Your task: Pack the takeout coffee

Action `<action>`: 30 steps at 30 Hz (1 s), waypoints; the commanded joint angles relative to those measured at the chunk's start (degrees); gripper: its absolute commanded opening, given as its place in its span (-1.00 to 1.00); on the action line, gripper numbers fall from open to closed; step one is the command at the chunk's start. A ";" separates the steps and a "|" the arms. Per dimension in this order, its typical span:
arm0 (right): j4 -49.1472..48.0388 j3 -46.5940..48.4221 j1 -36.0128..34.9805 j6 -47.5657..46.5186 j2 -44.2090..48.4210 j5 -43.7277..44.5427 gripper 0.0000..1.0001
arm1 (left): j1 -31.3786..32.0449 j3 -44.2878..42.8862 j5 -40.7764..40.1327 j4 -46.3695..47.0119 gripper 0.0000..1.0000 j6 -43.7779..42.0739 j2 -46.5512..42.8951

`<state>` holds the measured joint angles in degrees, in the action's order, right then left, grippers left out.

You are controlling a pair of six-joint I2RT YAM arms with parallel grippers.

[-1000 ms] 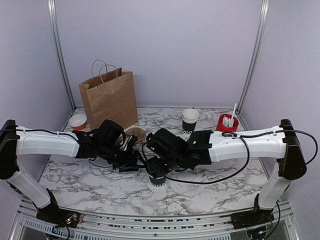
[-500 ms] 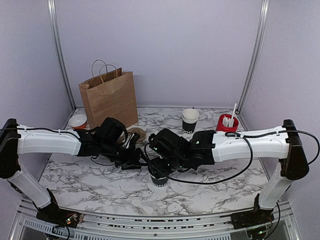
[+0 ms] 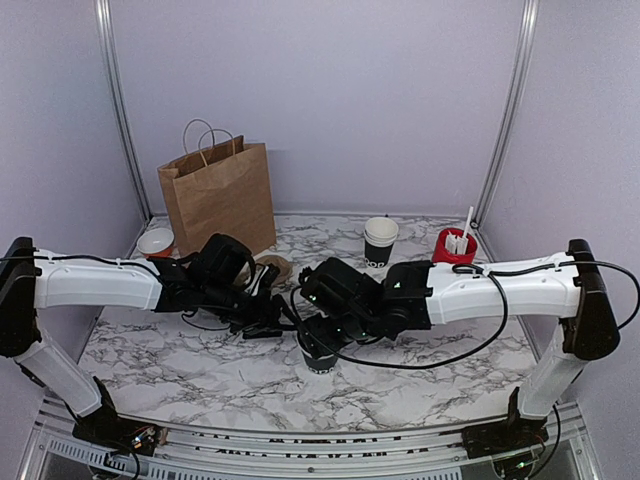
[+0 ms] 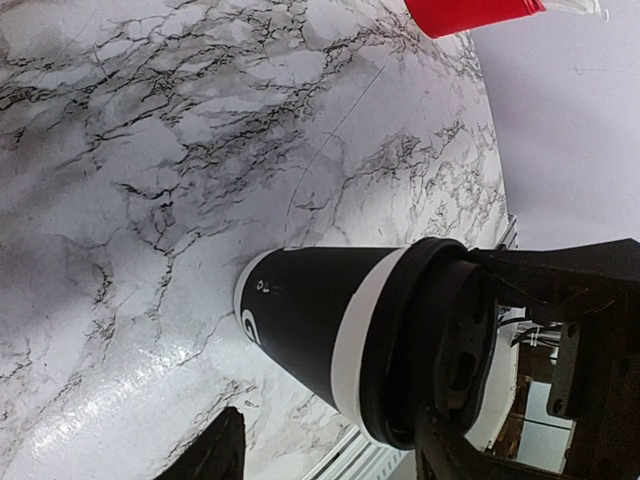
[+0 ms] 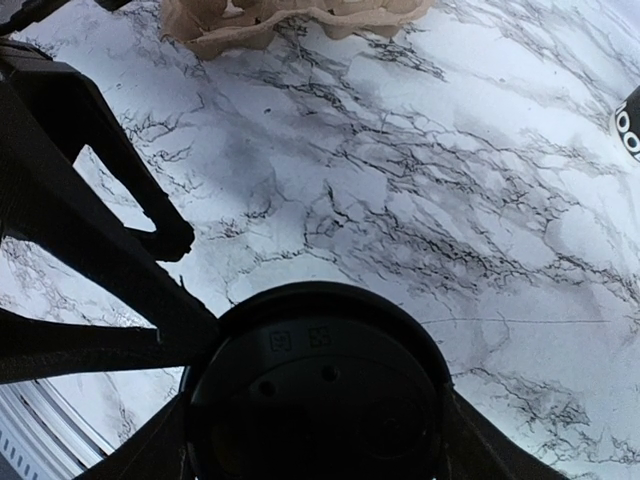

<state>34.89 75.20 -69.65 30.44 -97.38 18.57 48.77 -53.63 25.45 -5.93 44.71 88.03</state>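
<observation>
The takeout coffee (image 3: 318, 356) is a black paper cup with a white rim, standing near the table's front middle. Its black lid (image 5: 315, 385) sits on top. My right gripper (image 3: 320, 335) is directly above it, and in the right wrist view (image 5: 315, 425) its fingers press both sides of the lid. My left gripper (image 3: 272, 318) is open just left of the cup. In the left wrist view the cup (image 4: 320, 325) lies between its spread fingers (image 4: 218, 450); one finger is clear of the cup wall, the other is near the lid (image 4: 440, 340).
A brown paper bag (image 3: 218, 195) stands at the back left, with a small white bowl (image 3: 156, 242) beside it. A beige cardboard piece (image 3: 272, 266) lies behind the left gripper. A nested cup stack (image 3: 380, 240) and a red cup of white sticks (image 3: 455, 245) stand at the back right.
The right gripper and the cup under it have shifted slightly right. The left gripper has barely moved, staying beside the cup.
</observation>
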 commanded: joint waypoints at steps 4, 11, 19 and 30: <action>0.62 -0.73 0.06 -0.03 1.36 -0.35 0.54 | 0.46 -1.51 0.45 -1.45 0.12 0.13 -1.08; 0.35 -1.58 0.04 0.39 1.49 -0.37 0.56 | 1.30 -2.22 1.22 -0.89 0.01 0.64 0.41; 1.02 -1.83 0.09 0.37 1.20 -0.40 0.62 | 1.93 -3.21 1.35 -0.39 -0.06 0.99 1.62; 0.82 -2.19 0.08 0.34 3.19 0.37 0.74 | 2.11 -3.24 0.36 -0.79 -0.19 1.35 2.18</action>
<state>34.17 73.41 -69.65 30.46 -95.74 18.52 50.59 -56.10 26.22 -5.63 46.09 89.23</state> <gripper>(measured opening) 0.867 0.411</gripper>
